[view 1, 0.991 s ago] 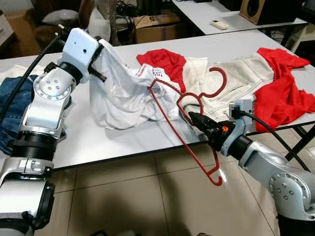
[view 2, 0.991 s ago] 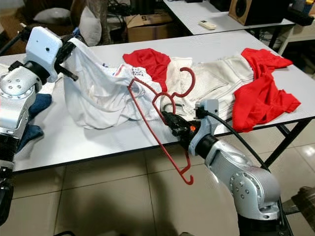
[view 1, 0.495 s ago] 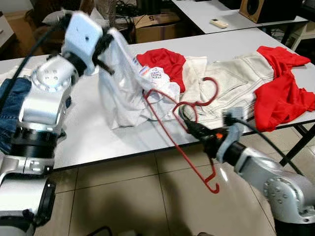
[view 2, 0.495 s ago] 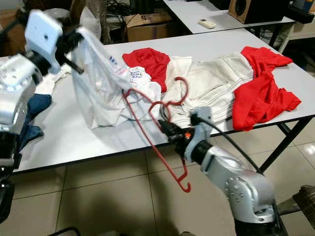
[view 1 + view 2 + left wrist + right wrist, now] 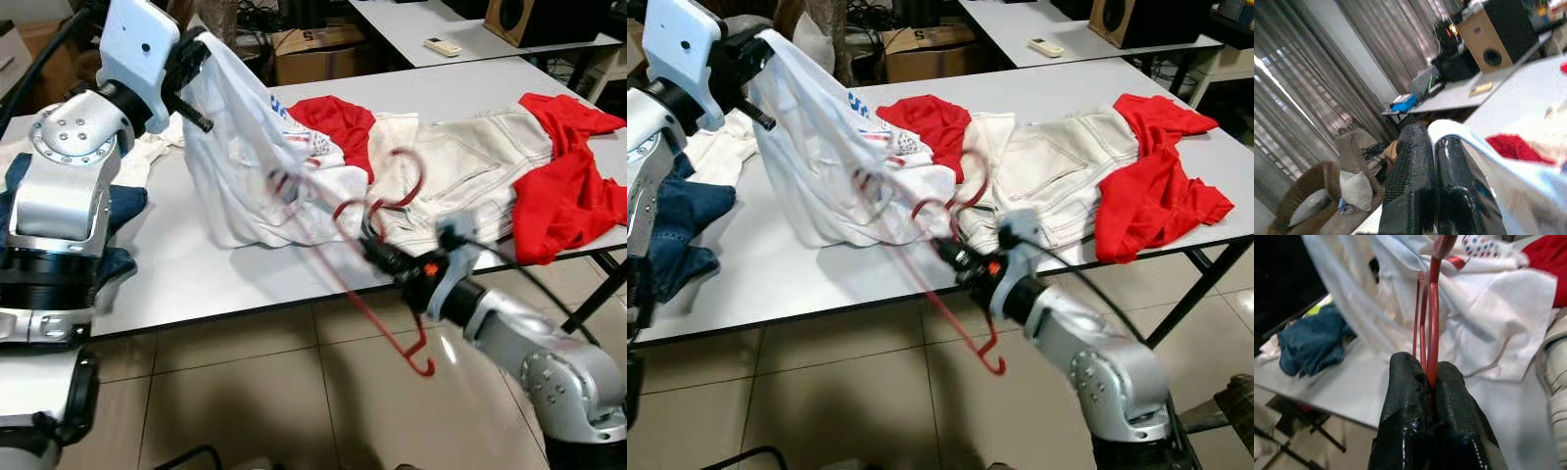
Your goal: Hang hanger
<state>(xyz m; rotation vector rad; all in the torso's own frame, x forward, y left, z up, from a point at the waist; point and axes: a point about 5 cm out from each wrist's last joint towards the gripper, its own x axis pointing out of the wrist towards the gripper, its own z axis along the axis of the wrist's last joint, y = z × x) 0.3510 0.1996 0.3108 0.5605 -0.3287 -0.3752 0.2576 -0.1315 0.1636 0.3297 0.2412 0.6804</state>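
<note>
Right gripper (image 5: 377, 257) clamps one red hanger (image 5: 387, 323) overhanging the table (image 5: 196, 279) edge; left gripper (image 5: 1430, 142) pinches one white shirt (image 5: 250, 171) aloft.

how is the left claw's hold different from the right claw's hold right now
The left claw is raised above the table, pinching a white shirt by its edge so the cloth hangs down to the tabletop. The right claw sits low at the table's front edge, clamping a red hanger whose lower end dangles past the table toward the floor. One holds soft cloth, the other stiff wire. Both are shut on their loads.
</note>
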